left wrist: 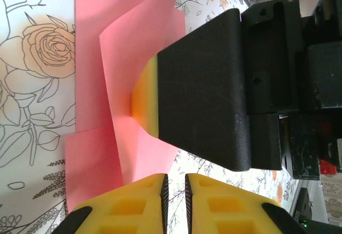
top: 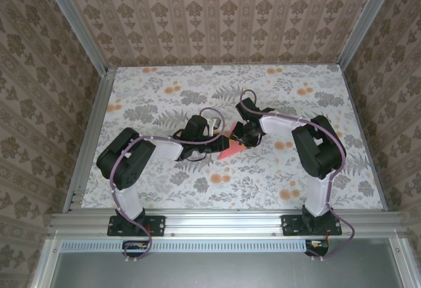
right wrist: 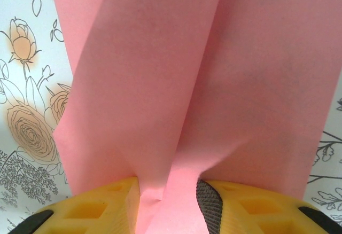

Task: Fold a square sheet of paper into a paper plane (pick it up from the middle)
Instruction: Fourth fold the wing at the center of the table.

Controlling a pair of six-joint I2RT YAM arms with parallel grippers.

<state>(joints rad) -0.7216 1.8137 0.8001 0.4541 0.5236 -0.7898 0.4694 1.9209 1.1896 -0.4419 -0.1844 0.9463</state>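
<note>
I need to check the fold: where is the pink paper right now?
The pink paper is mid-table in the top view, between the left gripper and the right gripper, which is part open at its fold.

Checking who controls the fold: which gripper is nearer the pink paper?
Right. The right gripper is at the pink paper's fold, its jaws part open. The left gripper is at the sheet's edge, jaws nearly shut, nothing between them.

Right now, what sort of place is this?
Probably a staged robot test cell: an aluminium frame, wallpapered walls, and a floral-print table where pink paper is being folded.
</note>
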